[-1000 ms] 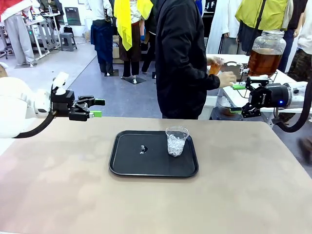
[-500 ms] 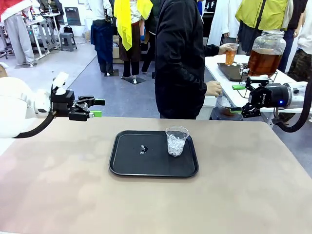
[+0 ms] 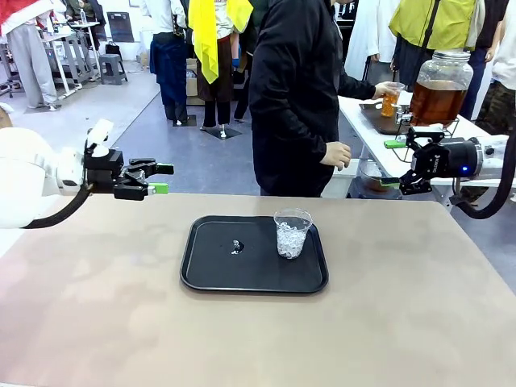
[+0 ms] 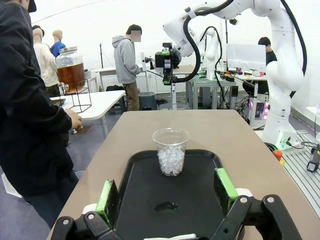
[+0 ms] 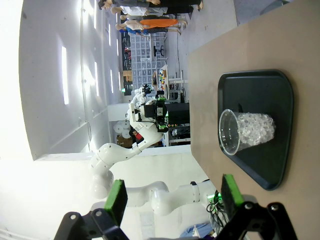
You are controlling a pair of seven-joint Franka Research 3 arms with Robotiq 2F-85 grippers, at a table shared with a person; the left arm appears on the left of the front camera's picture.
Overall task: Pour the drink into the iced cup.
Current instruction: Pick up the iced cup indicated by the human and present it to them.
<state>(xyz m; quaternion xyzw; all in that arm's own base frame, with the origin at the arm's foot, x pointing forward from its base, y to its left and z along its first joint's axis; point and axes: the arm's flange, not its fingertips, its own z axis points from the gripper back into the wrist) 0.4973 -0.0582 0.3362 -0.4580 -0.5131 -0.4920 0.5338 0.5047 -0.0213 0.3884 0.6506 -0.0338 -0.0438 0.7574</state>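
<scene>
The iced cup (image 3: 291,234), clear plastic and half full of ice, stands upright on the black tray (image 3: 211,270) at mid-table. It also shows in the left wrist view as the iced cup (image 4: 171,151) and, lying sideways in the picture, in the right wrist view (image 5: 247,131). The drink (image 3: 436,102) is amber liquid in a lidded glass jar on a side table at the back right. A person in black holds a small cup of amber liquid (image 3: 389,101) beside the jar. My left gripper (image 3: 158,178) hovers open at the table's far left edge. My right gripper (image 3: 390,164) hangs open past the far right corner.
A small wet spot or ice chip (image 3: 236,246) lies on the tray left of the cup. The person's other hand (image 3: 335,154) hangs near the table's far edge. The jar (image 4: 70,70) stands on a wire rack. Bare tabletop (image 3: 403,322) surrounds the tray.
The person moved the amber-filled cup toward the jar, raised it, then lowered it a little, and leaned left. Both arms and the iced cup stayed still.
</scene>
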